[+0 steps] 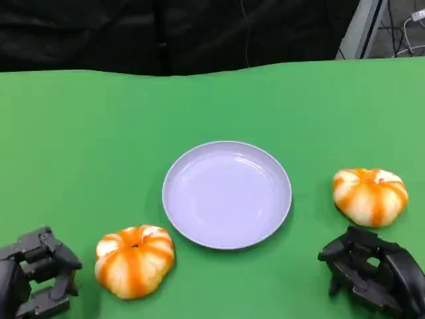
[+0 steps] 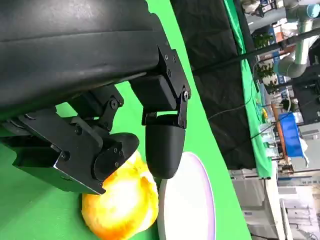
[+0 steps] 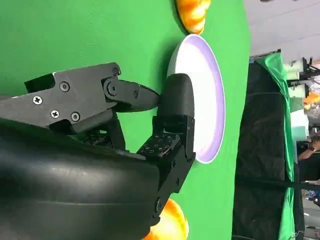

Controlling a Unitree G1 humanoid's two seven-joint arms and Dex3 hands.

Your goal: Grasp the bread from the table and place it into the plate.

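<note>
In the lower left of the head view we see our left hand [image 1: 36,272] resting at the table's near edge, fingers nearly closed and holding nothing. Just to its right lies a round orange-and-white striped bread roll [image 1: 135,260], shaped like a small pumpkin, on the green cloth-covered table [image 1: 86,146]. It sits apart from the hand and close beside the near left rim of the pale lilac round plate [image 1: 227,194], which occupies the middle of the frame with nothing in it. Farther right, a second orange-and-white striped bread roll [image 1: 370,195] lies near the right edge, and below it in the lower right corner our right hand [image 1: 372,269] hovers just short of it, fingers loose and grasping nothing. We judge the task barely begun: no bread is gripped yet. The next move calls for one hand to reach over its nearer roll and close around it.
</note>
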